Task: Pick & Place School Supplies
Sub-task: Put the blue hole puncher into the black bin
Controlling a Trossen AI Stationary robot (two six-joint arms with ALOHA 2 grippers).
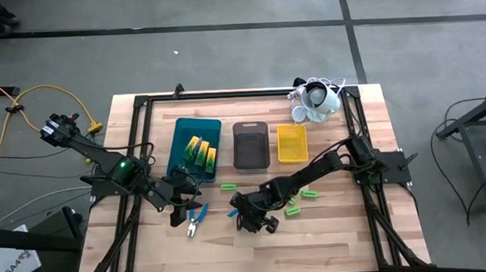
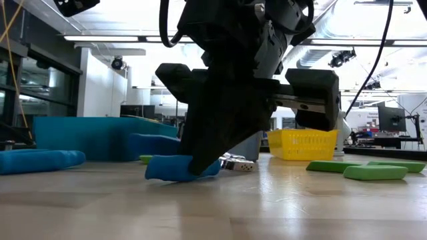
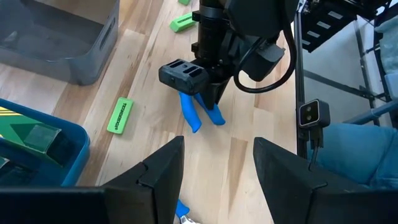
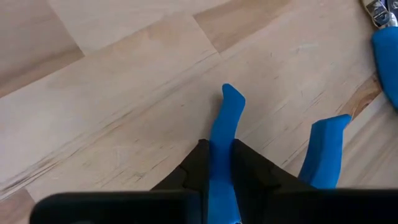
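Right gripper (image 4: 221,163), low on the table (image 1: 331,231), pinches one blue handle of the pliers (image 3: 198,114), apparently for lifting; left gripper (image 3: 214,167) idles open.

We seem to be in a lab or workshop: a wooden worktable (image 1: 340,239) on grey concrete floor (image 1: 222,54), ceiling strip lights (image 2: 107,38), a distant monitor (image 2: 391,119).

High view faces straight down over the counter (image 1: 257,243); low view sits level, close; both share the yellow tray (image 1: 292,143) at 3 o'clock.
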